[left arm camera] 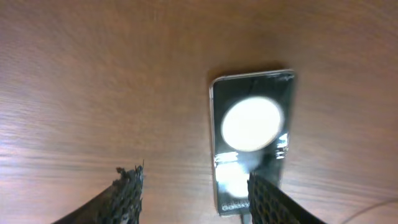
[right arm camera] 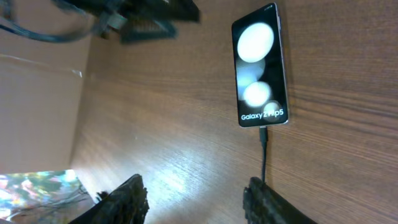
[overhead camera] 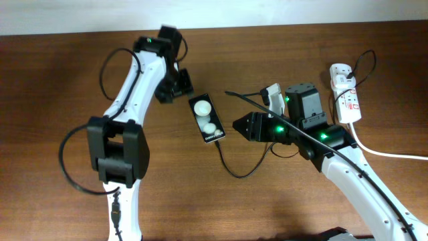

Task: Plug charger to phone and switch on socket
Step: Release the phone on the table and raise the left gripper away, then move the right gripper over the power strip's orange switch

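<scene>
Mesh-patterned black fingers point(right arm camera: 127, 199) of the right end effector point(right arm camera: 196, 200) frame the bottom of the right wrist view, spread apart and holding nothing. The left end effector point(left arm camera: 196, 193) is likewise spread and empty, hovering just beside the phone point(right arm camera: 260, 65). That phone lies flat, screen up, near the middle of the worktop point(overhead camera: 53, 80) between the two arms. The charger point(right arm camera: 263, 155) meets its lower edge, right under the white lettering, so the plugging step looks done, though how fully the tip is seated is too small to tell. Its thin cable loops away toward the right arm, which hides part of it. The socket point(overhead camera: 347, 100) sits well apart at the far right with its thick white cord point(overhead camera: 388, 152) trailing off. Neither end effector is near it, and the switch position cannot be read, so switching on appears to be what is left. The worktop is brown wood grain with a glossy sheen, and a pale strip of wall runs along its far edge.
</scene>
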Controlling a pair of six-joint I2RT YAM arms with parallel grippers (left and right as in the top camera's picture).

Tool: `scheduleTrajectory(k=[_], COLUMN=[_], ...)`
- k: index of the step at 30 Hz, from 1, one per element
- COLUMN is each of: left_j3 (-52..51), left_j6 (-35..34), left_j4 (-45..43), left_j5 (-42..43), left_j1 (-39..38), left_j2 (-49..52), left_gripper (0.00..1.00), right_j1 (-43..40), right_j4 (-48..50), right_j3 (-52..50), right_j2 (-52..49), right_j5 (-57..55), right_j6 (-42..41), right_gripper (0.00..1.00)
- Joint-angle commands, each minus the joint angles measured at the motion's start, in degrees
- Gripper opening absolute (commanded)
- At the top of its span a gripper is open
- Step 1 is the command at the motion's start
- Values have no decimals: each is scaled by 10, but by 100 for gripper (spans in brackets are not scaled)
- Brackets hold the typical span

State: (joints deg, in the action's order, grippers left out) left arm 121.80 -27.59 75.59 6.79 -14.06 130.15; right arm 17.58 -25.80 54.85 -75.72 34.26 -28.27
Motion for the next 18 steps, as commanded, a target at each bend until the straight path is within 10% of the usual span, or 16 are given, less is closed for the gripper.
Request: scheduleTrajectory(k=[1,13,16,18], left_j3=[116,307,307,307], left_j6=[49,106,106,106], left_j4=[40,87,91,96], left_j5=[-21,-23,-39,-54], left_j1=[6,25,36,41], left_j2=[-14,-132,-163,-175], left_gripper=[56,58,96,99], right_j1=[-14,-191,-250,-295], right_j4=[-24,-204,-232,-250], right_j3=[26,153,185,207], right_j2=[4,6,6,6], right_j5=[-30,-57,-56,-56], right_j6=[16,120,138,148], right_gripper=[53,42,34,27])
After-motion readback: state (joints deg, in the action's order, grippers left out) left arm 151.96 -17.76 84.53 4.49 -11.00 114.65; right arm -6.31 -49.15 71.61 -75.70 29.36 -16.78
